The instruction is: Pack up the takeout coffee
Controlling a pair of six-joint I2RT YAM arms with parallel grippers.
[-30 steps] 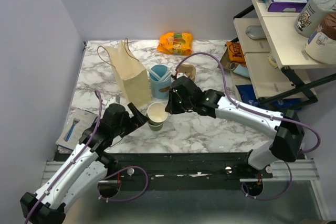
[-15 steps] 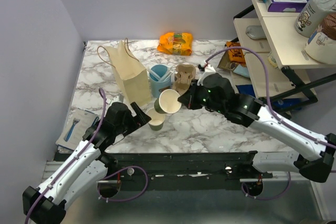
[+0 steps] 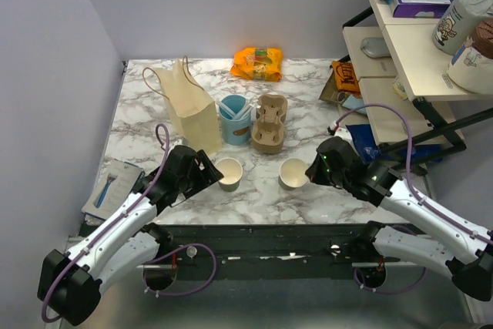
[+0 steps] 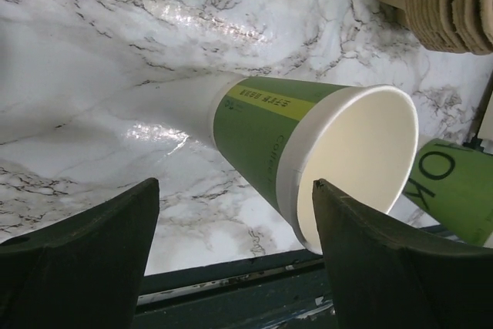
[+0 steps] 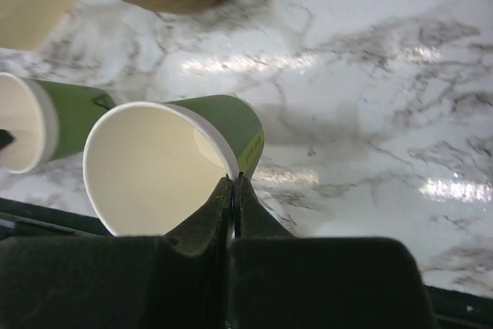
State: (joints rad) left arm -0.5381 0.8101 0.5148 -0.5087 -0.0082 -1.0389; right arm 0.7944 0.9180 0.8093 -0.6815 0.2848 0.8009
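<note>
Green cup (image 5: 173, 161) between right jaws

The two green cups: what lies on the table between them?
Nothing. In the top view the marble between the left cup and the right cup is bare; cardboard carriers stand farther back.

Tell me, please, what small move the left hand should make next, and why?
Probably close gently on the left cup: the left hand stands open with a finger on either side of its near wall, seemingly not touching, while the right hand pinches the right cup by its rim.
</note>
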